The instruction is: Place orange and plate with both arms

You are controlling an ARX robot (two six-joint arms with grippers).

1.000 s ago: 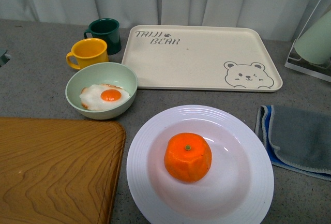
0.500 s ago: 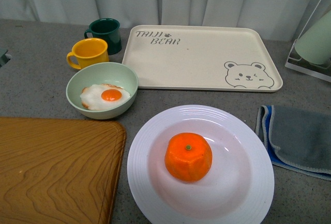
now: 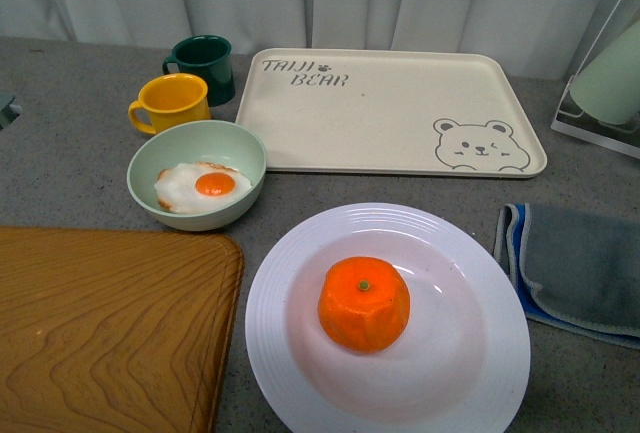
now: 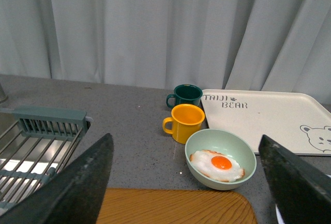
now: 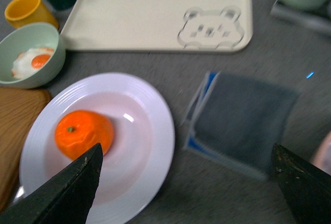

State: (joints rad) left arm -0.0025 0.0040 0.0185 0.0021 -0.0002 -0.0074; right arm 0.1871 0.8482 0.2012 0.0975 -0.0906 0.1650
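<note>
Nothing is visibly changing: the orange [image 3: 364, 303] is sitting on the plate [image 3: 268, 323] exactly where it was a second ago.

Grey speckled counter [image 3: 70, 143] carries white plate [image 3: 490, 363], green bowl [image 3: 190, 218], yellow mug [image 3: 172, 101], dark green mug [image 3: 203, 66], cream tray [image 3: 400, 113], wooden board [image 3: 100, 333], folded grey cloth [image 3: 585, 268].

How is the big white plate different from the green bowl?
The plate is white; the bowl is pale green. The plate is wide and shallow with a ridged rim; the bowl is smaller, deeper and smooth. The plate holds the orange; the bowl holds a fried egg. Both are round and sit on the grey counter.
</note>
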